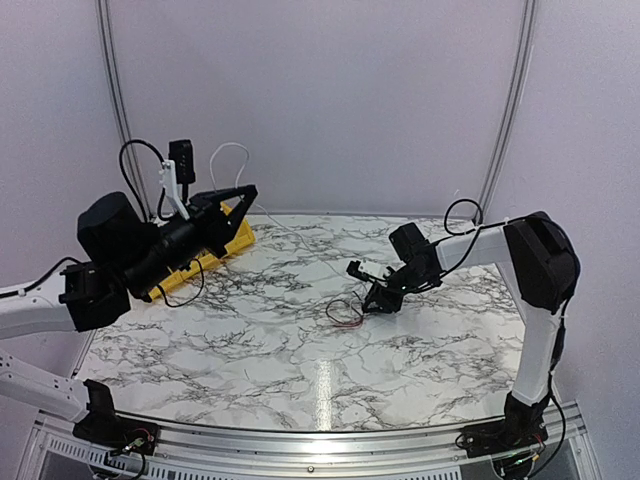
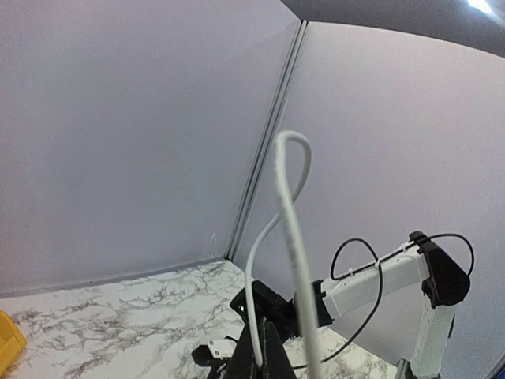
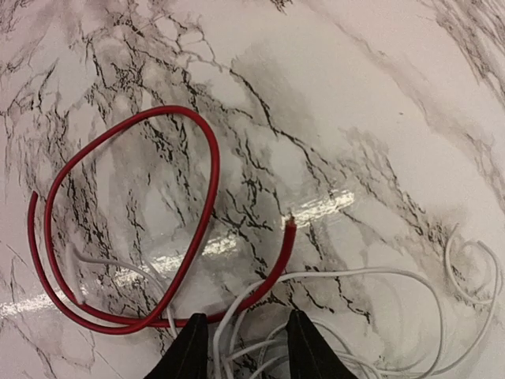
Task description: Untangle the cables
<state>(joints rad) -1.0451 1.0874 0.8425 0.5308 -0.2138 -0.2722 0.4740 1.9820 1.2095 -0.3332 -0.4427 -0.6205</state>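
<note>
Left gripper pinched white cable, held high — likely tensioning it; right gripper part-spread astride its loose loops by red cable, probably to anchor.

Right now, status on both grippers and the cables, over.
Left gripper shut on white cable, held high. Right gripper open, low, straddling white strands beside looped red cable. Yellow bin on the left, beside and below the raised left gripper.

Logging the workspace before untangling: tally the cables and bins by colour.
Red cable: 1
White cable: at least 1; the loops overlap, so I cannot tell whether there are more
Yellow bin: 1
Total: at least 3
</note>
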